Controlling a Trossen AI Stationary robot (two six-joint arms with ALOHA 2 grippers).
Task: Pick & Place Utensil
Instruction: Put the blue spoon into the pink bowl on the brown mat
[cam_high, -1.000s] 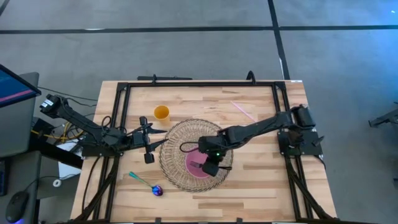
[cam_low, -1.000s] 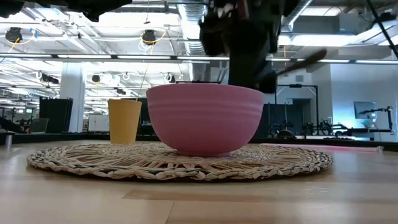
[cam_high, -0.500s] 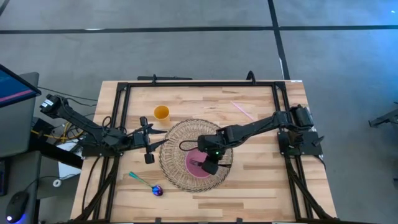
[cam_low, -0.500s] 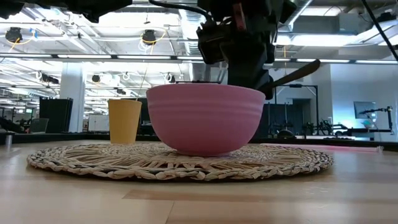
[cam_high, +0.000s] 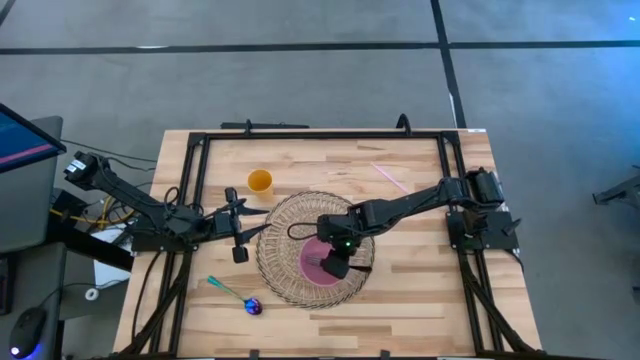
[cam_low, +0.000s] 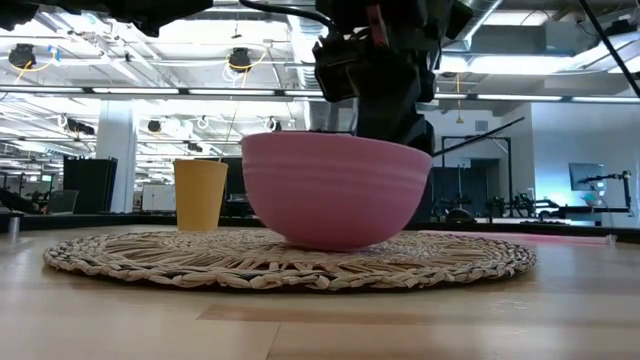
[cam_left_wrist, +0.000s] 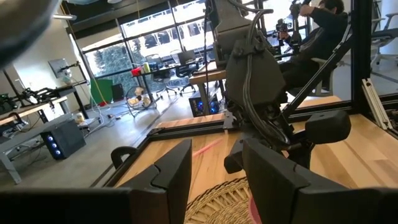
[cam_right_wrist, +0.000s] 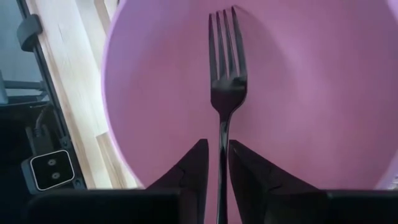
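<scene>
While the right gripper (cam_right_wrist: 216, 180) opens around a black fork (cam_right_wrist: 224, 74), we see its tines reach into the pink bowl (cam_high: 322, 262).

We find the bowl tipped slightly in the low view, sitting on the woven mat (cam_high: 275, 262). Beside the mat stand a yellow cup (cam_high: 260, 181) and a spoon (cam_high: 236, 296), and the left gripper (cam_high: 238, 230) waits at the mat's edge, fingers spread apart.
</scene>
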